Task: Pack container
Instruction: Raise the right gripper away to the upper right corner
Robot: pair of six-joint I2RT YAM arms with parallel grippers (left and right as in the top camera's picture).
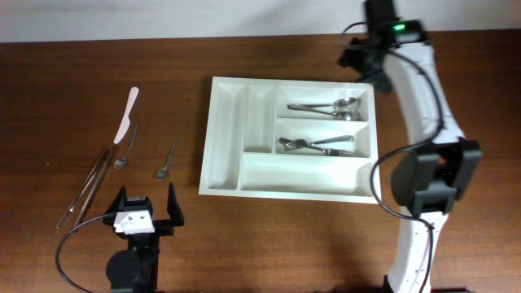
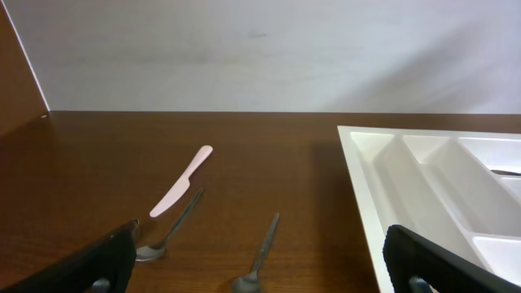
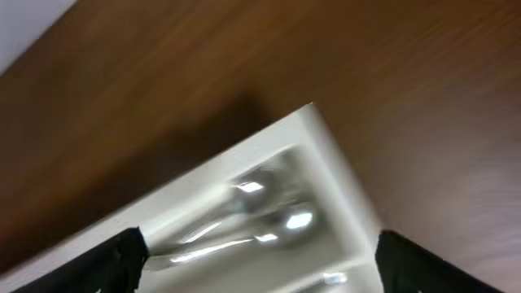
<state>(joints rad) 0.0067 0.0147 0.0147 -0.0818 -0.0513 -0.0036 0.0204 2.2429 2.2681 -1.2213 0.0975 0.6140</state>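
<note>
The white container [image 1: 225, 138] lies at the table's middle; it also shows in the left wrist view [image 2: 370, 175]. Its far right compartment holds spoons [image 1: 335, 107], and the one below holds forks [image 1: 317, 145]. The other compartments look empty. On the table to its left lie a pink knife [image 1: 127, 114], two spoons [image 1: 126, 148] [image 1: 167, 159] and thin metal sticks [image 1: 85, 189]. My left gripper [image 1: 146, 208] is open and empty, just in front of the nearer spoon [image 2: 262, 248]. My right gripper [image 1: 364, 62] is open and empty above the container's far right corner [image 3: 321, 134], over the blurred spoons [image 3: 260, 212].
A pale wall stands behind the table's far edge [image 2: 260, 111]. My right arm [image 1: 423, 175] rises beside the container's right side. The knife [image 2: 181, 191] and farther spoon [image 2: 169, 232] lie ahead of my left gripper [image 2: 264, 277].
</note>
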